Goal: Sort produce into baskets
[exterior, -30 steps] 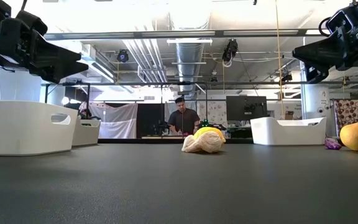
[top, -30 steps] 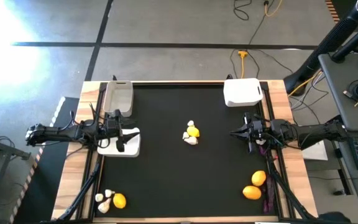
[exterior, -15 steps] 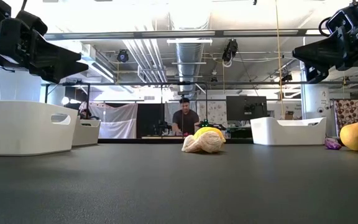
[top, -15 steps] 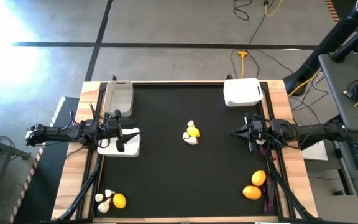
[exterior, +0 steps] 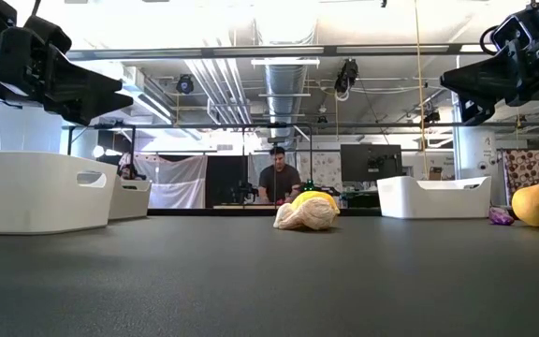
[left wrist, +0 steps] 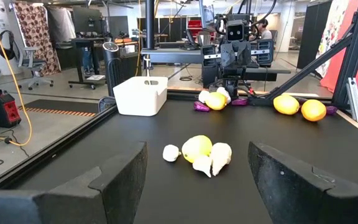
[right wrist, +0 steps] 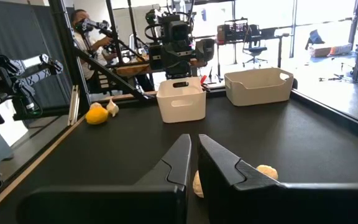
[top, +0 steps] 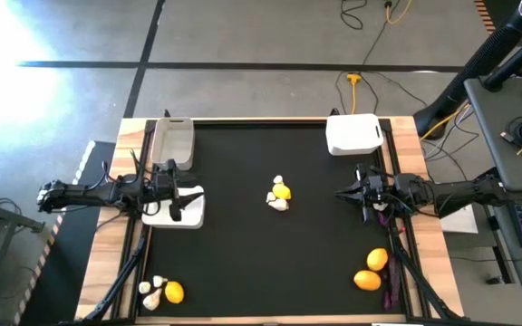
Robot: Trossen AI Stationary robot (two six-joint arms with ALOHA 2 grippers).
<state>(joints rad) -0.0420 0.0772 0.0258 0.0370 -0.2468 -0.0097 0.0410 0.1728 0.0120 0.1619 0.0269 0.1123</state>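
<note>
Mid-table lie a yellow citrus [top: 282, 191] and whitish bulbs [top: 278, 204], resting on the black mat; the left wrist view shows this citrus [left wrist: 196, 148] ahead of the fingers. More bulbs [top: 152, 292] and a yellow citrus [top: 174, 292] lie near left. Two orange citrus [top: 371, 270] lie near right by purple pieces [top: 390, 288]. A greyish basket [top: 172, 142] stands far left, a white basket [top: 186, 215] under my left gripper, and another white basket [top: 354, 134] far right. My left gripper [top: 187, 195] hangs level, open and empty. My right gripper [top: 341, 193] hangs level at the right side, shut and empty.
Both arms reach in level from the table's left and right edges, high above the mat [exterior: 269, 281]. Under the right arm lie a yellow citrus [left wrist: 215, 101], a bulb and a purple piece. Wooden rims and black cables edge the table. A person [exterior: 277, 180] stands in the room behind.
</note>
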